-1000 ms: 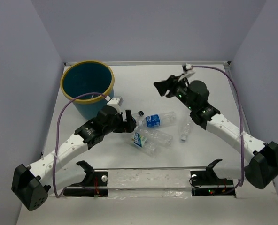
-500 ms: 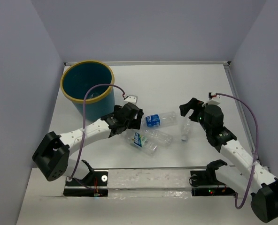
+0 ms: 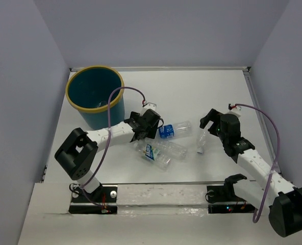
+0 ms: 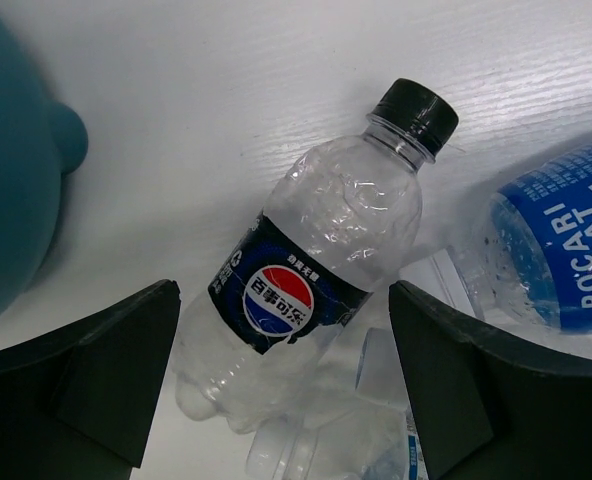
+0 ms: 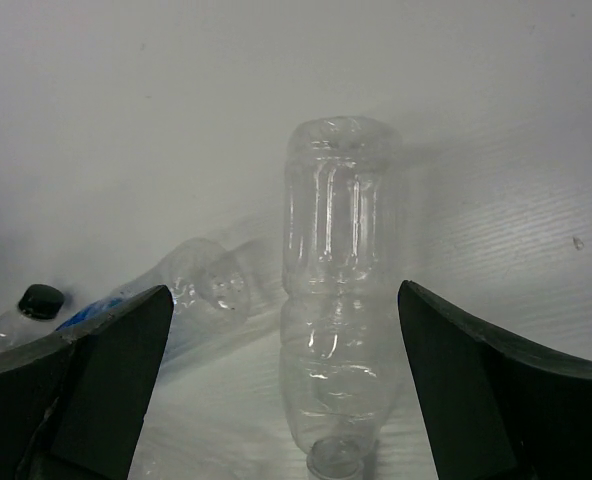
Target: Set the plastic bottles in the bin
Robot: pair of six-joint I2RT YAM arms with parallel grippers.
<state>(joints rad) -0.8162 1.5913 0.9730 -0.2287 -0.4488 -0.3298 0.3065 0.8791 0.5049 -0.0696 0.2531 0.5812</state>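
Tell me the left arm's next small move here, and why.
Probably lower the left pincer and close on the Pepsi-labelled bottle: it lies between the open jaws, not yet gripped, and the bin stands nearby.

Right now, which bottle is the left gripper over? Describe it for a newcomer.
From the teal bin, go right to the bottle pile. The open left gripper hangs over a clear crinkled bottle there. It has a black cap and a dark label with a red-white-blue roundel; the neighbour has a bright blue one.
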